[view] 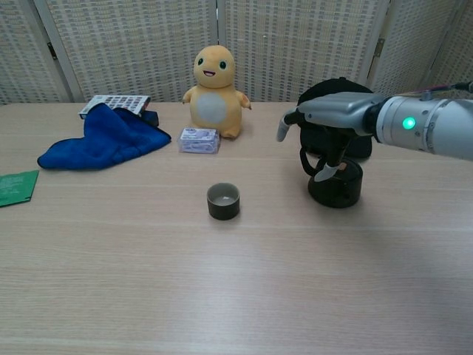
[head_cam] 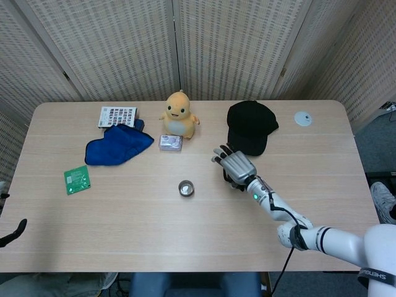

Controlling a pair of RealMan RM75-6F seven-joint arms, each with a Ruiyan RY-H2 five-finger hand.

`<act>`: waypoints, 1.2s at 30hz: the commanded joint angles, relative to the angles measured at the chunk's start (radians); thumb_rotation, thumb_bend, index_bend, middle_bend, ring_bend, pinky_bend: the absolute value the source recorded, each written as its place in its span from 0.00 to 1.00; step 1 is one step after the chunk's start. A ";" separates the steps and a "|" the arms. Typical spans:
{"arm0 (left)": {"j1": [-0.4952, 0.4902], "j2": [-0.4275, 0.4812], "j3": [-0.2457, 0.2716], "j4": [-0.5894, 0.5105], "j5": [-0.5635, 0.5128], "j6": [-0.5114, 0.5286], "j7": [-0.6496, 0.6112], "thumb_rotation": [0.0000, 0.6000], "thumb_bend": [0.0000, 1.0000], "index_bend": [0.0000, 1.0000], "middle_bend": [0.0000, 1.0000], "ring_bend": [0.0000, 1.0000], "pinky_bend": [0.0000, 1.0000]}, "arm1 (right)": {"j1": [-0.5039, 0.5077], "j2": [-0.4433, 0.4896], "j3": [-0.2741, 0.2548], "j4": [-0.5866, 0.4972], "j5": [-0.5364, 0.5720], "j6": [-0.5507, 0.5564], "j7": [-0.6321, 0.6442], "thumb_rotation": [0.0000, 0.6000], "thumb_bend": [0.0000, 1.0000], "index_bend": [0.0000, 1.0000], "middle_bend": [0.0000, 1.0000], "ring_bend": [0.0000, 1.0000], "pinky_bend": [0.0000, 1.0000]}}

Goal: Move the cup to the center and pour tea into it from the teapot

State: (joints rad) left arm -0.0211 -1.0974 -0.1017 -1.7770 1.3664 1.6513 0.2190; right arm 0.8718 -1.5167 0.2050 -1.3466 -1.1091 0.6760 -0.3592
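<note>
A small dark cup [head_cam: 185,188] [view: 223,201] stands upright near the middle of the table. To its right sits the black teapot [view: 335,184], mostly hidden under my hand in the head view. My right hand [head_cam: 234,164] [view: 329,118] hovers flat over the teapot, fingers stretched out and apart, thumb pointing down at the lid and handle. I cannot tell whether the thumb touches. Only a dark tip of my left hand [head_cam: 13,231] shows at the table's left front edge, far from the cup.
A yellow plush toy [view: 213,92], a small packet [view: 199,140], a blue cloth [view: 103,139] and a printed card [head_cam: 117,116] lie at the back left. A black cap [head_cam: 250,127] sits behind the teapot. A green card [head_cam: 77,180] lies left, a white disc [head_cam: 302,118] back right.
</note>
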 commanded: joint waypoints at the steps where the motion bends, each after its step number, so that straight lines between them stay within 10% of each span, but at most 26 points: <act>1: 0.002 0.000 -0.001 0.000 0.003 0.001 0.000 1.00 0.25 0.07 0.28 0.38 0.29 | -0.011 0.052 -0.024 -0.065 -0.009 0.000 0.013 1.00 0.00 0.30 0.14 0.00 0.00; 17: 0.008 -0.001 -0.006 -0.003 0.012 -0.008 -0.004 1.00 0.25 0.07 0.28 0.38 0.29 | -0.084 0.230 -0.145 -0.241 -0.234 0.073 0.112 1.00 0.00 0.35 0.08 0.00 0.00; 36: 0.025 0.003 -0.006 -0.003 0.017 0.000 -0.014 1.00 0.25 0.07 0.28 0.38 0.29 | -0.041 -0.004 -0.064 -0.049 -0.090 0.151 -0.085 1.00 0.00 0.19 0.00 0.00 0.00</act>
State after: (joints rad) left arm 0.0031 -1.0949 -0.1083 -1.7800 1.3834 1.6511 0.2050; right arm 0.8199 -1.5014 0.1299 -1.4132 -1.2136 0.8233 -0.4275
